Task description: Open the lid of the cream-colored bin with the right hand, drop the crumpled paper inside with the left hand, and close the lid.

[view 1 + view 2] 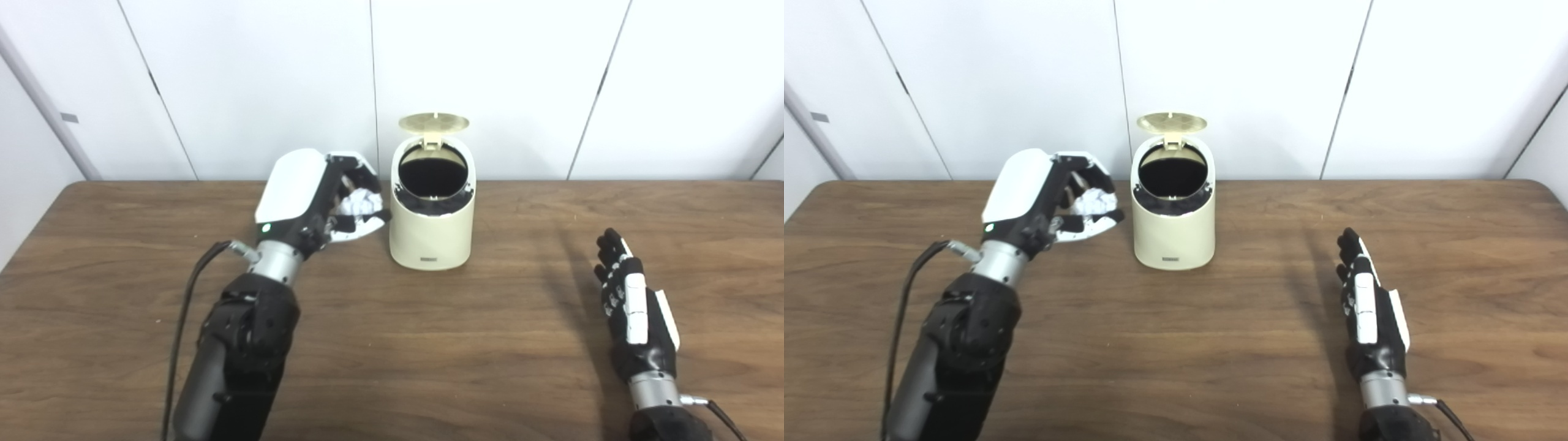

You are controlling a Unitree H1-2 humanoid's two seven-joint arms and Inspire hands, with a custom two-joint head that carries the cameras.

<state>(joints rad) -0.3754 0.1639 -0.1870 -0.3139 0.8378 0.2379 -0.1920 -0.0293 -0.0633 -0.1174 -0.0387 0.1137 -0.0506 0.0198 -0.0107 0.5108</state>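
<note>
Standing near the table's (392,367) far edge, the cream-colored bin (432,236) is showing its lid (433,122) tipped up and back, dark mouth exposed. Left eye view: the left hand (318,199) is curling its fingers around the crumpled paper (358,204), holding it above the tabletop just left of the bin. Right eye view: the right hand (1369,312) is lying well to the bin's right, fingers straight and close together, gripping nothing.

Bright even light, soft shadows, slight blur
</note>
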